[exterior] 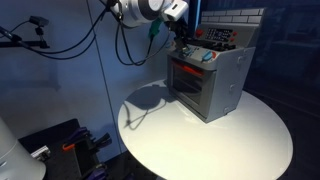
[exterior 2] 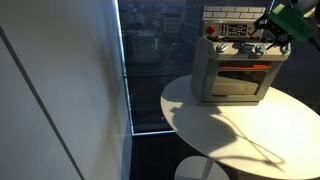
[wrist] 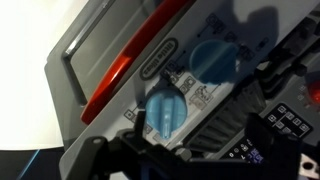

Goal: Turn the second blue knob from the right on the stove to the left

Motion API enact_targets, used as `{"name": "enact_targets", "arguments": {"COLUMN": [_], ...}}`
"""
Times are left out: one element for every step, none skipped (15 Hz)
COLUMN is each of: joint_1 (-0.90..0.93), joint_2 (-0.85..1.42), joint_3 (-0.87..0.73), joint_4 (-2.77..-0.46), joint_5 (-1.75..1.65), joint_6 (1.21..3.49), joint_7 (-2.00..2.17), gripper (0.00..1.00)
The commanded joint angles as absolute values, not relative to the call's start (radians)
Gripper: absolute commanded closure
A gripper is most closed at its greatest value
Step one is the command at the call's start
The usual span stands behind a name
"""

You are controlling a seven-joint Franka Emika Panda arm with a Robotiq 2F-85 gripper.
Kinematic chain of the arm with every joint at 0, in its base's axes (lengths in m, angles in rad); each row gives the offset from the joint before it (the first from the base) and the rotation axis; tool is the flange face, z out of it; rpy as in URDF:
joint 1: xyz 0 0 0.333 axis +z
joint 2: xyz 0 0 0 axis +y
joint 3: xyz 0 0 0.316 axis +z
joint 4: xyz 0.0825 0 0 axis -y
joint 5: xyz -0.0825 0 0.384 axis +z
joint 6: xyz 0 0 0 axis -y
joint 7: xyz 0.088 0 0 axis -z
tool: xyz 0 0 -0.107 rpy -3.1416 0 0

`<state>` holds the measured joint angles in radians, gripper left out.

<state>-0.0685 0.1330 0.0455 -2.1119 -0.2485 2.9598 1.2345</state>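
Note:
The stove (exterior: 212,80) is a small grey toy oven with a red-handled glass door, and it stands on a round white table (exterior: 240,140). It shows in both exterior views (exterior 2: 235,72). In the wrist view two light-blue knobs fill the middle, one near (wrist: 165,108) and one farther (wrist: 212,58), above the red door handle (wrist: 125,68). My gripper (wrist: 198,132) is open right at the knob row. One dark finger touches the near knob's edge and the other finger is well apart from it. In both exterior views the gripper (exterior: 182,40) (exterior 2: 268,38) hovers at the stove's upper front.
The table has bare room in front of and beside the stove (exterior 2: 250,125). A shadow (exterior: 135,115) lies on the table by its edge. A white wall panel (exterior 2: 60,90) and dark equipment (exterior: 60,145) stand off the table.

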Motion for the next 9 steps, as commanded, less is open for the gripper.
{"name": "enact_targets", "arguments": {"joint_1": [-0.064, -0.063, -0.064, -0.064, -0.064, -0.064, -0.064, -0.064, -0.064], "joint_2": [0.152, 0.152, 0.152, 0.152, 0.152, 0.152, 0.153, 0.153, 0.153], "joint_3": [0.04, 0.039, 0.04, 0.039, 0.039, 0.039, 0.039, 0.039, 0.039], "joint_4": [-2.078, -2.077, -2.076, -2.076, -2.075, -2.075, -2.074, -2.074, -2.073], "joint_5": [-0.257, -0.258, -0.257, -0.258, -0.258, -0.257, -0.258, -0.258, -0.258], "joint_6": [2.958, 2.958, 2.958, 2.958, 2.958, 2.958, 2.959, 2.959, 2.958], "joint_7": [1.253, 1.253, 1.253, 1.253, 1.254, 1.253, 1.254, 1.254, 1.254], "gripper": [0.12, 0.12, 0.19, 0.16, 0.19, 0.16, 0.17, 0.17, 0.17]}}
